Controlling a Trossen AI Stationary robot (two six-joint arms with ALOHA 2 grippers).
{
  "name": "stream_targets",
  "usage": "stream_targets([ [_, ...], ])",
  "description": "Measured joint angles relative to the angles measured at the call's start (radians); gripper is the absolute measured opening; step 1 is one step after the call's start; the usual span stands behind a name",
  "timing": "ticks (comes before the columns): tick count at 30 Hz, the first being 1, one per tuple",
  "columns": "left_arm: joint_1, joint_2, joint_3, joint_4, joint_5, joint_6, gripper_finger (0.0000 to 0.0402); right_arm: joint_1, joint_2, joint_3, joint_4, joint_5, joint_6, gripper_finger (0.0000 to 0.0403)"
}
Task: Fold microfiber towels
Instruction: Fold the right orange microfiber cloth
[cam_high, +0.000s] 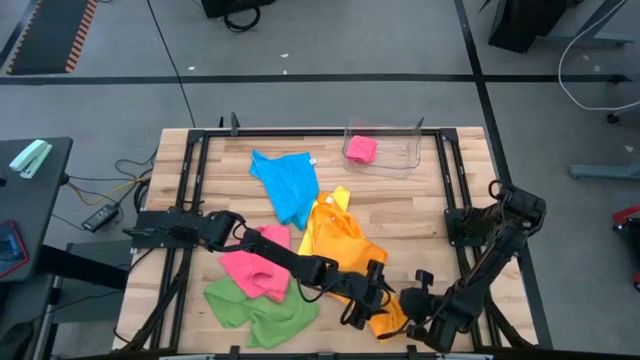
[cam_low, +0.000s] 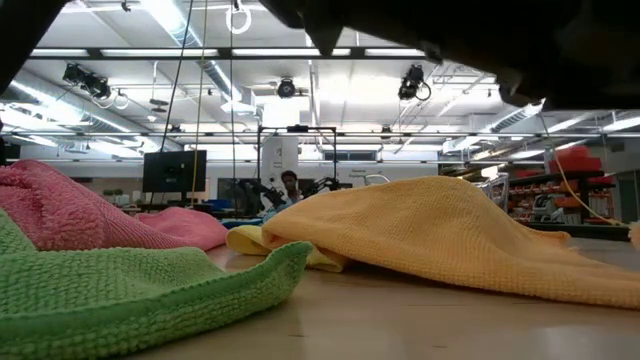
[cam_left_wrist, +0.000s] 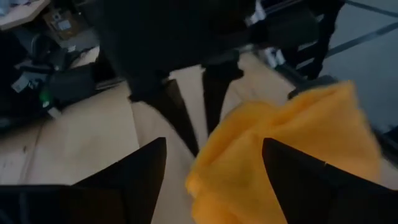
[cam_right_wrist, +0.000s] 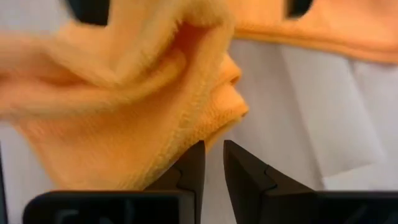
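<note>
An orange towel (cam_high: 345, 250) lies crumpled on the wooden table right of centre. It rises in a hump in the low view (cam_low: 440, 220). My left gripper (cam_left_wrist: 214, 168) reaches in from the table's left and stands open, with the towel's bunched near end (cam_left_wrist: 261, 174) between its fingers. My right gripper (cam_right_wrist: 213, 146) comes down at the same end (cam_high: 405, 305), shut on a fold. Yellow (cam_high: 337, 198), blue (cam_high: 287, 180), pink (cam_high: 255, 268) and green (cam_high: 255, 305) towels lie flat to the left. My left gripper's open fingers stand on either side of the orange cloth; whether they touch it I cannot tell. My right gripper meets a folded edge of the orange towel (cam_right_wrist: 208, 127) right at its fingertips, coming slanting down from the table's near right. The gap behind the tips is bare. Cloth bunches beside one finger (cam_right_wrist: 124, 155).
A clear plastic bin (cam_high: 395, 160) with a pink cloth (cam_high: 362, 148) stands at the far edge. Black frame rails (cam_high: 190, 180) run along the table's left and right sides. Bare wood (cam_high: 420, 220) shows right of the orange towel.
</note>
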Motion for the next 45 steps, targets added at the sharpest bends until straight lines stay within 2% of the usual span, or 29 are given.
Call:
stream_targets([
  [4, -0.009, -0.024, 0.0, -0.071, 0.0, -0.001, 0.026, 0.0, 0.0, 0.069, -0.109, -0.033, 0.007, 0.0066],
  [12, -0.058, -0.037, -0.001, -0.144, 0.002, -0.007, 0.0226, 0.028, -0.002, 0.178, -0.25, -0.031, 0.035, 0.0066],
  [15, -0.07, -0.031, -0.001, -0.138, 0.005, -0.029, 0.0215, 0.047, -0.002, 0.202, -0.254, -0.027, 0.034, 0.0066],
  [18, -0.064, -0.027, -0.002, -0.136, 0.002, -0.057, 0.0205, 0.077, -0.003, 0.219, -0.226, 0.026, 0.007, 0.0066],
  [21, -0.05, -0.009, 0.001, -0.118, 0.001, -0.103, 0.0197, 0.118, -0.004, 0.215, -0.133, 0.161, -0.082, 0.0066],
  [25, -0.032, 0.03, -0.005, -0.123, 0.002, -0.158, 0.0188, 0.159, -0.005, 0.149, 0.12, 0.361, -0.264, 0.0066],
  [30, -0.03, 0.046, 0.0, -0.088, 0.004, -0.159, 0.018, 0.143, -0.005, 0.023, 0.438, 0.389, -0.449, 0.0074],
  [33, -0.036, 0.048, -0.001, -0.078, 0.004, -0.154, 0.0176, 0.118, -0.005, -0.008, 0.536, 0.389, -0.533, 0.0097],
  [37, -0.042, 0.047, -0.001, -0.078, 0.005, -0.145, 0.0177, 0.048, -0.005, -0.018, 0.543, 0.302, -0.549, 0.0149],
  [40, -0.044, 0.047, -0.001, -0.076, 0.004, -0.147, 0.0176, -0.017, -0.005, -0.033, 0.565, 0.173, -0.547, 0.0181],
  [45, -0.044, 0.047, -0.001, -0.083, 0.005, -0.151, 0.0173, -0.061, -0.004, -0.044, 0.523, -0.039, -0.435, 0.019],
])
